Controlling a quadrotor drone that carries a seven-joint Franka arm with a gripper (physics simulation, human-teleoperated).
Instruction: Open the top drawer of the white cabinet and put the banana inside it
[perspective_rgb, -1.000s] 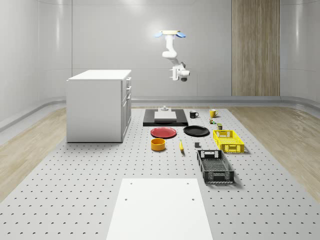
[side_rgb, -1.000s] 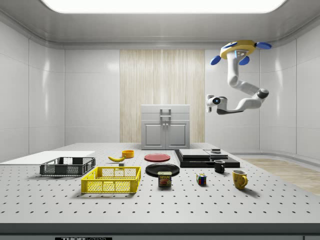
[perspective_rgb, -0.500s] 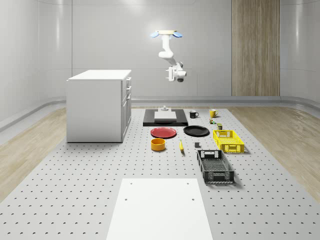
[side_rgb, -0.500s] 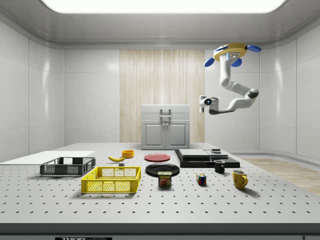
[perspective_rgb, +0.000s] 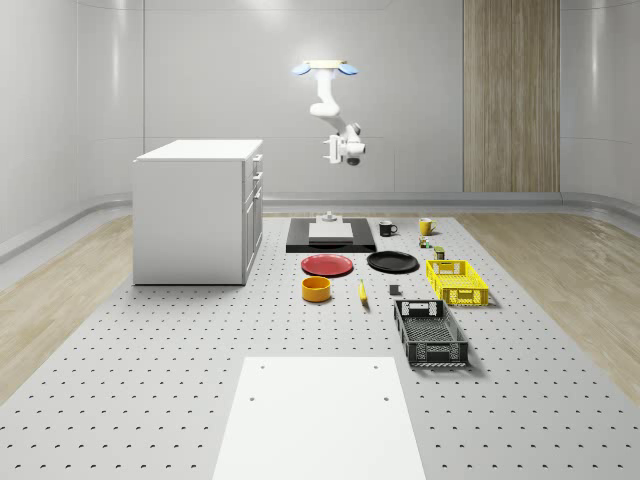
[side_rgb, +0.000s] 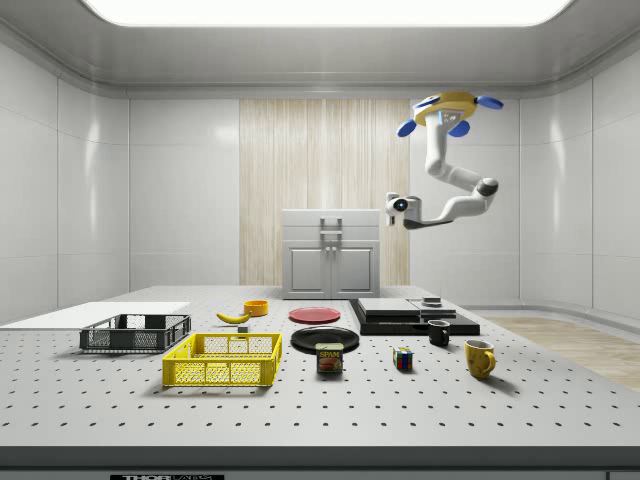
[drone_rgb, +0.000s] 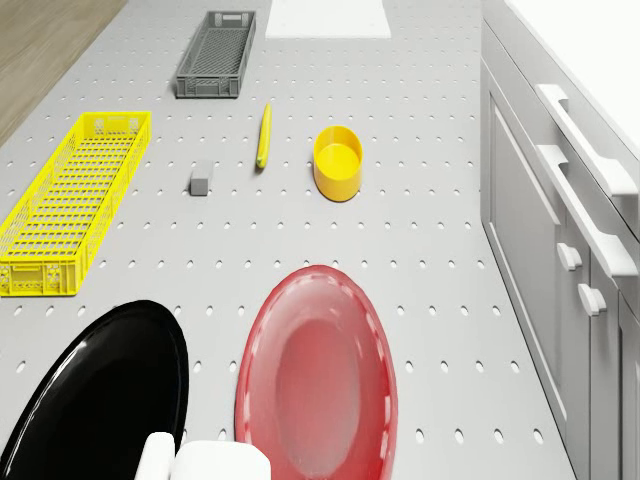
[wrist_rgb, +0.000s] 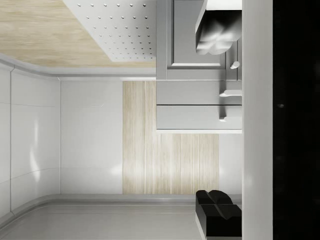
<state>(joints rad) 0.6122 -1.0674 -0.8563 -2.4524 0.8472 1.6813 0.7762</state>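
Drifting toward the white cabinet (perspective_rgb: 198, 212) since a second ago, the drone (perspective_rgb: 325, 69) now hovers high above the black slab (perspective_rgb: 331, 236) at the worktop's (perspective_rgb: 180, 380) far end. Its gripper (side_rgb: 391, 204) points at the cabinet front, drawers shut; whether the fingers are apart, I cannot tell. Far below, at about six o'clock, the banana (perspective_rgb: 362, 293) lies just beside the orange bowl (perspective_rgb: 316, 289).

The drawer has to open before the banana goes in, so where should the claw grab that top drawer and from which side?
Grip the top drawer's handle, the horizontal bar at the top of the white cabinet front. It stands proud of the drawer face, so the claw should probably come straight at the front, fingers above and below, then pull outward.
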